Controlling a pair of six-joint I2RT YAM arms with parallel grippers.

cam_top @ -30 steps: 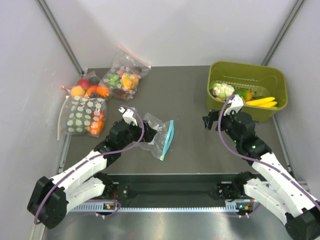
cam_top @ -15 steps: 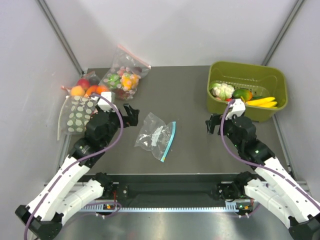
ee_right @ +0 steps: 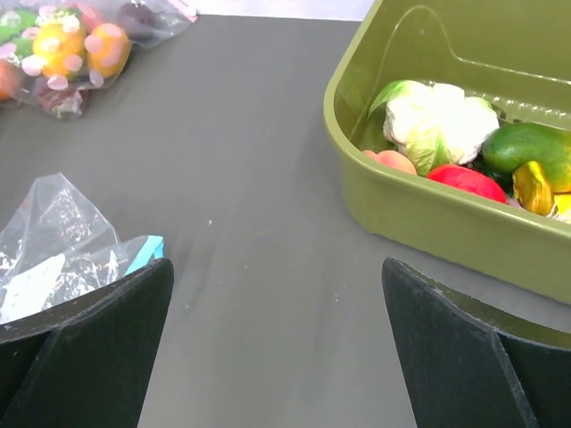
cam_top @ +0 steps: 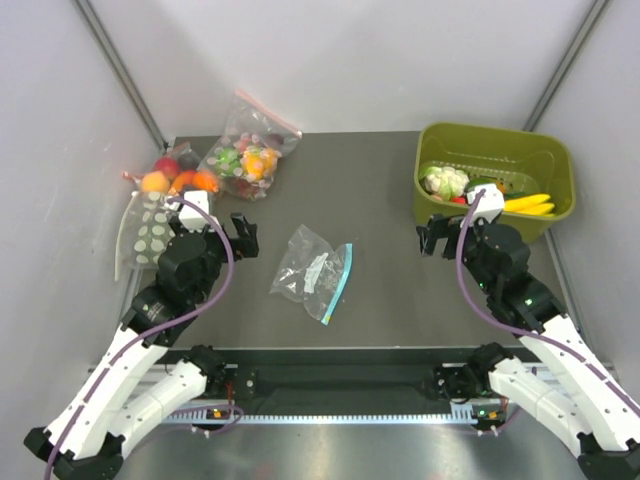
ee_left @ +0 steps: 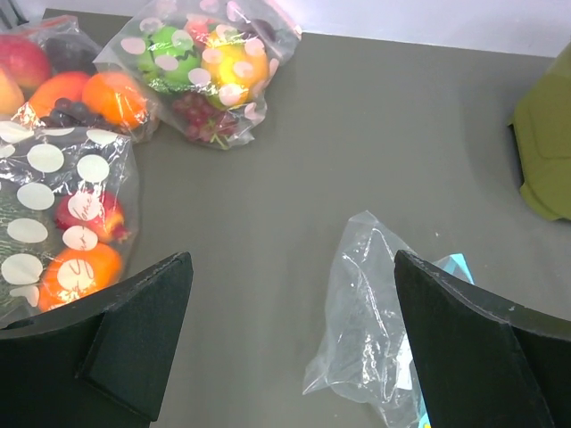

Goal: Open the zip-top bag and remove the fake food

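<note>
The zip-top bag (cam_top: 312, 268) lies flat and crumpled in the middle of the table, its teal zip strip (cam_top: 340, 280) toward the right. It looks empty in the left wrist view (ee_left: 379, 321) and the right wrist view (ee_right: 62, 241). The fake food sits in the green bin: a red piece (ee_right: 466, 181), a peach one (ee_right: 393, 161) and a green-and-orange one (ee_right: 526, 147). My left gripper (cam_top: 243, 236) (ee_left: 293, 267) stands open left of the bag, holding nothing. My right gripper (cam_top: 431, 238) (ee_right: 277, 267) is open beside the bin's near left corner, empty.
The green bin (cam_top: 548, 150) at the back right also holds a white cauliflower (ee_right: 437, 120) and yellow pieces (cam_top: 525, 204). At the back left lie a pink-zip bag of fruit (cam_top: 245, 155), a white-dotted bag (cam_top: 165, 232) and another fruit bag (cam_top: 175, 178).
My left arm has drawn back to the left, away from the zip-top bag, which stays on the table. The right gripper has shifted slightly toward the bin.
</note>
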